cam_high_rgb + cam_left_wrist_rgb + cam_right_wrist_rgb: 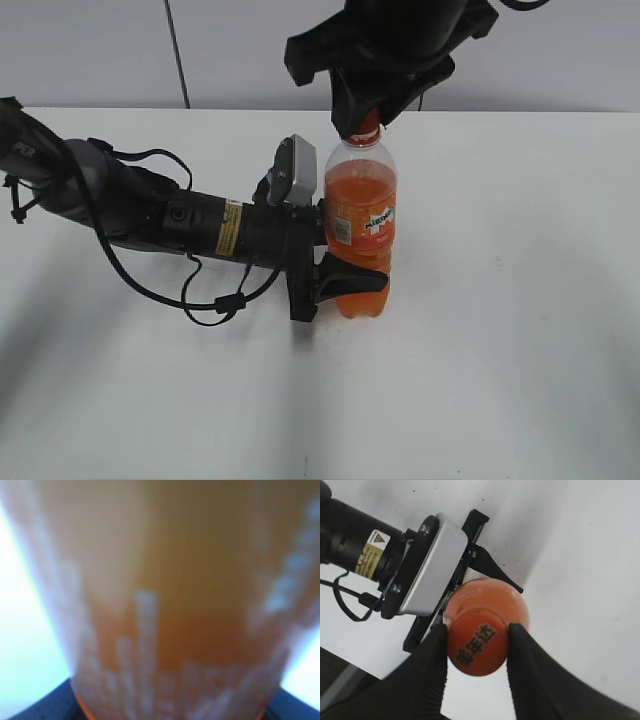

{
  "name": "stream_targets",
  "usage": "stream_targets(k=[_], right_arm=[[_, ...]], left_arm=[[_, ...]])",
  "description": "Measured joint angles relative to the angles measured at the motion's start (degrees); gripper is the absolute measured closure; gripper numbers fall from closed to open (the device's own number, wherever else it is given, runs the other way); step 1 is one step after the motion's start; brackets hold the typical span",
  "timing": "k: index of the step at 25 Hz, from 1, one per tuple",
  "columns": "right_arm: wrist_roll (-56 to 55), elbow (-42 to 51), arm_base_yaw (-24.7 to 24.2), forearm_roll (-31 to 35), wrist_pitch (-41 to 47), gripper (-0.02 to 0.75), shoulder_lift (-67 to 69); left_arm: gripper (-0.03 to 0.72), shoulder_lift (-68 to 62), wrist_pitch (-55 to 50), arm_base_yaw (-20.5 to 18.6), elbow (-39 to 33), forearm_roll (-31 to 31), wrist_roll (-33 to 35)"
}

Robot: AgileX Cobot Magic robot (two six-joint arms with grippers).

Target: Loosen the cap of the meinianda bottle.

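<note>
The meinianda bottle [361,222] stands upright in the middle of the white table, with orange liquid and an orange label. My left gripper [335,255] is shut on its lower body from the left; the left wrist view shows only the blurred bottle wall [165,605]. The orange cap [477,647] with dark characters on top sits on the bottle. My right gripper [476,645] comes down from above, and its two black fingers press on both sides of the cap. In the exterior view the right gripper [362,125] hides most of the cap.
The left arm [150,215] lies low across the table's left half with loose black cables [215,300] beside it. The white table [520,330] reaches to a grey wall at the back.
</note>
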State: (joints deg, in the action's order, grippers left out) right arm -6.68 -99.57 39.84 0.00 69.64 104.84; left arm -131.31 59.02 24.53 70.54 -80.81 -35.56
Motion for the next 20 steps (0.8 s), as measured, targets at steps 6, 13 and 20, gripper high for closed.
stream_targets(k=[6, 13, 20], right_arm=[[19.7, 0.0, 0.0, 0.4, -0.1, 0.466, -0.1], [37.5, 0.0, 0.0, 0.4, 0.1, 0.467, -0.2], [52.4, 0.0, 0.0, 0.4, 0.1, 0.467, -0.2]], left_arm=[[0.291, 0.0, 0.0, 0.0, 0.0, -0.3, -0.1], [0.291, 0.0, 0.0, 0.0, 0.1, -0.6, -0.1], [0.291, 0.1, 0.0, 0.0, 0.1, -0.8, -0.1]])
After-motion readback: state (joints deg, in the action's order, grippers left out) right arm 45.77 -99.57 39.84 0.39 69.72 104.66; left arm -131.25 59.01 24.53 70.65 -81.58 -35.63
